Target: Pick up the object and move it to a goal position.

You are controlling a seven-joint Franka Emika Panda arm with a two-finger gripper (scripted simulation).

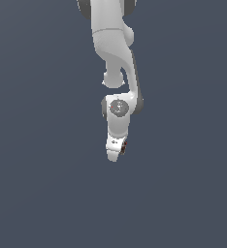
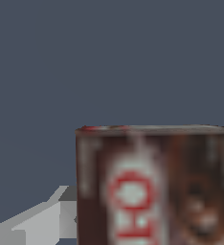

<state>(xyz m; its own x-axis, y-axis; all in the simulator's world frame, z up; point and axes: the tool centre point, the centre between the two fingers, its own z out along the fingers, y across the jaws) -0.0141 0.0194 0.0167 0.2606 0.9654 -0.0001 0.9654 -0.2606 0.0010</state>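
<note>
The object (image 2: 152,186) is a dark red and brown box with whitish and red markings. It fills the lower right of the wrist view close to the camera. One grey finger (image 2: 42,217) lies against its side, and the other finger is hidden behind the box. In the exterior view the white arm hangs down in the middle. My gripper (image 1: 115,156) points downward, and the object (image 1: 123,147) shows only as a tiny dark red patch at its side on the exterior view's right. The gripper is shut on the object.
A plain dark grey-blue surface (image 1: 38,193) fills the background in both views. No other objects, edges or goal marker show.
</note>
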